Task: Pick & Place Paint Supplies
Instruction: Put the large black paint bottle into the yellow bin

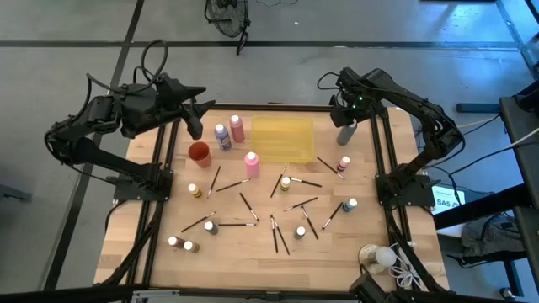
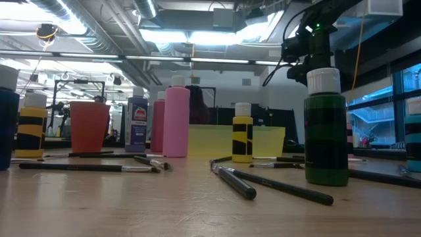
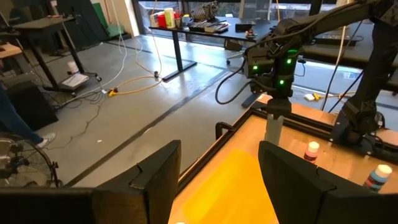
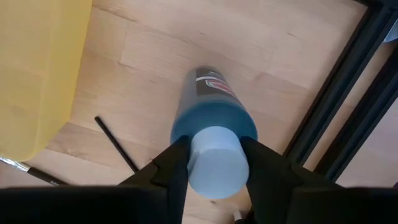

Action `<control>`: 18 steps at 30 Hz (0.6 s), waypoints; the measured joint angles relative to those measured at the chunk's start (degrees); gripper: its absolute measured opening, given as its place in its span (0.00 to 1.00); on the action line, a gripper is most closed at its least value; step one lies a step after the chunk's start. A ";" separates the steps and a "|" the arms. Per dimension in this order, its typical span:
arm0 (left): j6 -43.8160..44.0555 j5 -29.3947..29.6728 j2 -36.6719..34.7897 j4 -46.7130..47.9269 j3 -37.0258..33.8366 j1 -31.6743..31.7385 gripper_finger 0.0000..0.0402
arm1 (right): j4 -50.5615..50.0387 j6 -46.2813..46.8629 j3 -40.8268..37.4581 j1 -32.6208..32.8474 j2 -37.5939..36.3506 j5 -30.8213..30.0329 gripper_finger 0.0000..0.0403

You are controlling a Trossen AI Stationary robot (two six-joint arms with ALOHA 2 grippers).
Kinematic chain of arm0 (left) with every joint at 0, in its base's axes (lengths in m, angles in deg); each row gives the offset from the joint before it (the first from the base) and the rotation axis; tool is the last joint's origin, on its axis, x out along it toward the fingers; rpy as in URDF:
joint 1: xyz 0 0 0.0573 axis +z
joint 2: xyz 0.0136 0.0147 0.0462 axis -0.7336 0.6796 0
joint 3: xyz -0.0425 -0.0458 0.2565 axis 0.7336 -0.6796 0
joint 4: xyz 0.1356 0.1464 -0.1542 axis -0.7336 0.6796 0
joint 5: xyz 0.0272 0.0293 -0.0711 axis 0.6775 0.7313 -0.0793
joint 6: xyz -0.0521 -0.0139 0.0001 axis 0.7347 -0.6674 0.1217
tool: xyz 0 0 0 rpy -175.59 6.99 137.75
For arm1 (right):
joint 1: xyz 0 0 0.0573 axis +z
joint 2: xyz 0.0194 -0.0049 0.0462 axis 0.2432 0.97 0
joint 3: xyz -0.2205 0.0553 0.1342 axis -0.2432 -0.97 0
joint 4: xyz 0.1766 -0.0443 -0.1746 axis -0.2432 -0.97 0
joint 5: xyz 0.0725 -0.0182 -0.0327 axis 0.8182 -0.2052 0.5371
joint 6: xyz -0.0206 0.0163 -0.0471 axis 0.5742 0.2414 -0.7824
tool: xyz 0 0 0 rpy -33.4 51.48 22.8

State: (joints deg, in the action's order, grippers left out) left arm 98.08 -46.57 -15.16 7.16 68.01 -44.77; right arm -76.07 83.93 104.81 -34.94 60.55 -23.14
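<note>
**Right fingers closed around the cap of an upright bottle; left fingers empty**

Fingers of the right gripper (image 4: 212,163) stand on either side of the white cap of a tall grey-blue bottle (image 4: 211,118), touching it on both sides. This bottle stands upright on the desk (image 1: 253,252) at the upper right of the high view, just right of the yellow tray (image 1: 282,139) and beside the dark frame rail. Fingers of the left gripper (image 3: 217,174) are spread apart with nothing between them; this gripper hangs over the upper left corner of the desk in the high view, above the red cup (image 1: 199,154).

Largest to smallest, the remaining items lie as follows:

- Yellow tray: upper centre of the desk, flat.
- Red cup: left of the tray, upright.
- Pink bottle (image 1: 251,164), a darker pink bottle (image 1: 237,128) and a purple bottle (image 1: 222,136): upright, grouped between the cup and the tray.
- Green bottle (image 2: 325,128): upright, right of centre in the low view.
- Yellow-and-black bottle (image 2: 243,133): upright, centre of the low view, in front of the tray.
- Small bottles: scattered across the middle and lower desk.
- Paintbrushes (image 1: 278,236): lying flat among the small bottles, pointing in various directions.

A clear dish with a white ball (image 1: 381,257) sits at the lower right corner.
</note>
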 joint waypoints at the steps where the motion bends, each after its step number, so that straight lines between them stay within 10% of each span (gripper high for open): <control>1: -0.46 0.02 0.00 -0.01 0.00 0.02 0.53 | 0.00 0.00 0.00 0.00 0.00 -0.06 0.32; 18: -2.02 1.46 0.00 0.01 0.00 0.02 0.53 | -0.34 -1.62 0.10 0.36 -0.65 -0.43 0.30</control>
State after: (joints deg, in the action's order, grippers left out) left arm 96.06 -45.10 -15.16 7.17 68.01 -44.75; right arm -76.42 82.31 104.91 -34.57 59.90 -23.57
